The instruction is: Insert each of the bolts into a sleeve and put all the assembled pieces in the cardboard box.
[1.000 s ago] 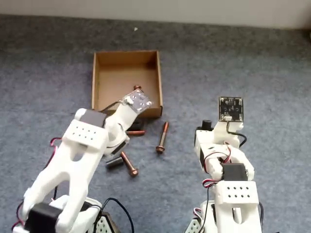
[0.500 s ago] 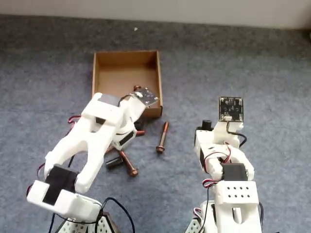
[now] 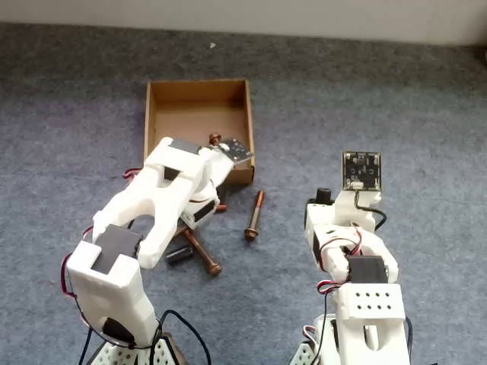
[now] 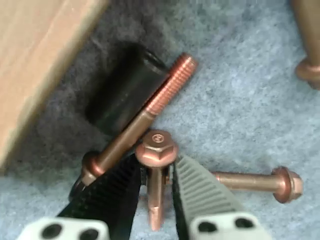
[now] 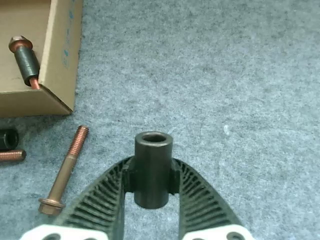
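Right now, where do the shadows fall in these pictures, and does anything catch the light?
High view: soft, even light, no hard shadows around the cardboard box. Left wrist view: a dark shadow on the carpet between the box and the lying sleeve; the held bolt catches light on its head. Right wrist view: even light, and the held sleeve has a pale sheen at its rim.

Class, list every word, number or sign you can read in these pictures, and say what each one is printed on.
No text is readable.
Cardboard box: faint blue print on its outer wall, too blurred to read.
Bolt between the jaws: a raised mark on its head, too small to read.
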`<state>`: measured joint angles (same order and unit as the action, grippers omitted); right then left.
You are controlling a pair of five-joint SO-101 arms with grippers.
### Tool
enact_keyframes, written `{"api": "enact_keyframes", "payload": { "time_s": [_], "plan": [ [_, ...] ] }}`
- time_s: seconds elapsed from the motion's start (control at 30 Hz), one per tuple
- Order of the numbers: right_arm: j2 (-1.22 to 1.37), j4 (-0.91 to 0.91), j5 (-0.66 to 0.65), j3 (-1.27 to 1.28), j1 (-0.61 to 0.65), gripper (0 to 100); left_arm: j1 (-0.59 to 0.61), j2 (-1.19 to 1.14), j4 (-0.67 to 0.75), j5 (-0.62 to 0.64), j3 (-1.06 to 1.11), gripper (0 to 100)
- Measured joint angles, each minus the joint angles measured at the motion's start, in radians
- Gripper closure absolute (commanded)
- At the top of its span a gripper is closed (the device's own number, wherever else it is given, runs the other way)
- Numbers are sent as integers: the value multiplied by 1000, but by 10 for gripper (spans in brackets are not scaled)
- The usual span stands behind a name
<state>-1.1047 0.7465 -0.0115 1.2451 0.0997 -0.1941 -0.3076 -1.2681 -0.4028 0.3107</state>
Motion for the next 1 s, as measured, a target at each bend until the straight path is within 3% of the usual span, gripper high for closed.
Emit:
{"api": "enact_keyframes", "payload": {
  "time_s": [0.47,0.83,1.0],
  "plan": [
    [0,0,0,0,0,994,-3,40,2,14,12,995],
    [0,0,0,0,0,994,2,554,11,115,206,995],
    [0,0,0,0,0,994,0,770,87,216,316,995]
  ]
}}
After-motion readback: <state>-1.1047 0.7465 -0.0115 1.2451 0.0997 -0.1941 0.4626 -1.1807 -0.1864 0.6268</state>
